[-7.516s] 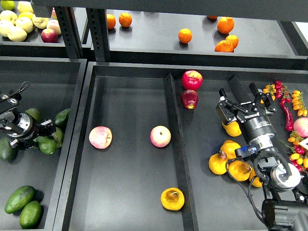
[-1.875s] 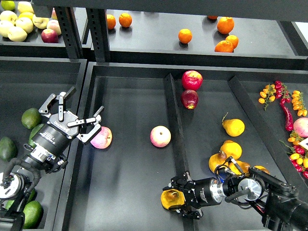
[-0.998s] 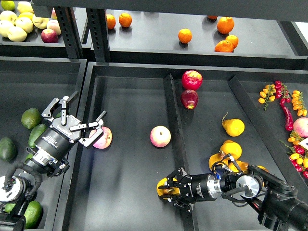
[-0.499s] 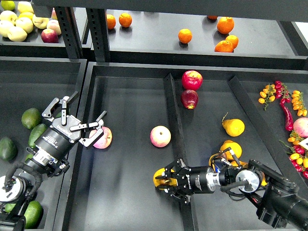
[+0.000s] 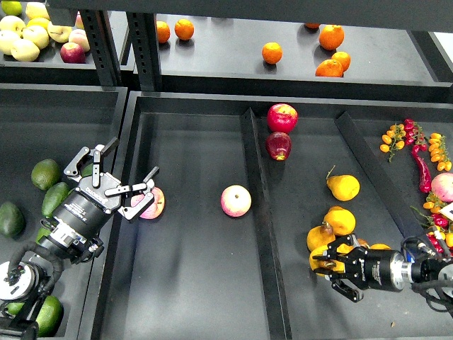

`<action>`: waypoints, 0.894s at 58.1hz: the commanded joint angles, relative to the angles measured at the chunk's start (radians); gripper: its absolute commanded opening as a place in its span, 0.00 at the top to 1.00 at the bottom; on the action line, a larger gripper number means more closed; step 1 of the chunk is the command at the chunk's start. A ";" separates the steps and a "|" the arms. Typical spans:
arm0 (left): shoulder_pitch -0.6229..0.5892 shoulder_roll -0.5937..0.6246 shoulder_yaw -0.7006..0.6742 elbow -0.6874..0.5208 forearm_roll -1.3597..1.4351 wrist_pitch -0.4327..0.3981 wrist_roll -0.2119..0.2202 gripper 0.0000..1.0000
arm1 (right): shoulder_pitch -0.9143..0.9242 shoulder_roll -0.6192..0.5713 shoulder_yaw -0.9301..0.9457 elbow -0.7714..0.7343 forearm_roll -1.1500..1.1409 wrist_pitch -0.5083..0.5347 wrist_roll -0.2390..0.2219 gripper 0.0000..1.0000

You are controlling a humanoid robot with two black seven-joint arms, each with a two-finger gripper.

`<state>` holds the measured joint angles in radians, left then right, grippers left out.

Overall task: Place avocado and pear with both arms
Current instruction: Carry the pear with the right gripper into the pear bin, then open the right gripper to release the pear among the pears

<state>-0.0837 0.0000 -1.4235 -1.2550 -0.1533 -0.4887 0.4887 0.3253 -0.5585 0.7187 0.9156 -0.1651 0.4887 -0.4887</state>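
Observation:
My right gripper (image 5: 329,266) is shut on the blotched yellow-orange pear (image 5: 319,259). It holds it low in the right compartment, against the pile of yellow pears (image 5: 340,221). My left gripper (image 5: 120,174) is open and empty over the wall between the left bin and the middle tray, its far fingers beside a pink apple (image 5: 150,203). Several green avocados lie in the left bin to the left of that gripper. One egg-shaped avocado (image 5: 44,172) is nearest.
Another pink apple (image 5: 236,200) lies mid-tray. Two red apples (image 5: 282,117) and several pears lie in the right compartment. A raised divider (image 5: 258,212) splits the tray. Oranges (image 5: 272,52) sit on the back shelf. Chillies and small tomatoes (image 5: 425,152) are at the far right.
My right gripper has carried the pear from the middle tray rightward over the divider into the right compartment. My left gripper has moved up and rightward and opened wider.

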 commanded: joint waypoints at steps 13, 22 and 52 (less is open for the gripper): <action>0.007 0.000 0.003 0.000 0.000 0.000 0.000 0.01 | -0.040 0.006 -0.001 -0.004 -0.031 0.000 0.000 0.78; 0.008 0.000 0.008 -0.006 0.000 0.000 0.000 0.01 | -0.041 0.005 0.005 0.000 -0.033 0.000 0.000 0.68; 0.015 0.000 0.011 -0.006 0.000 0.000 0.000 0.01 | -0.034 -0.030 0.010 0.052 -0.030 0.000 0.000 0.33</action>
<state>-0.0740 0.0000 -1.4130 -1.2609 -0.1534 -0.4887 0.4887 0.2841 -0.5649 0.7273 0.9332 -0.1979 0.4888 -0.4887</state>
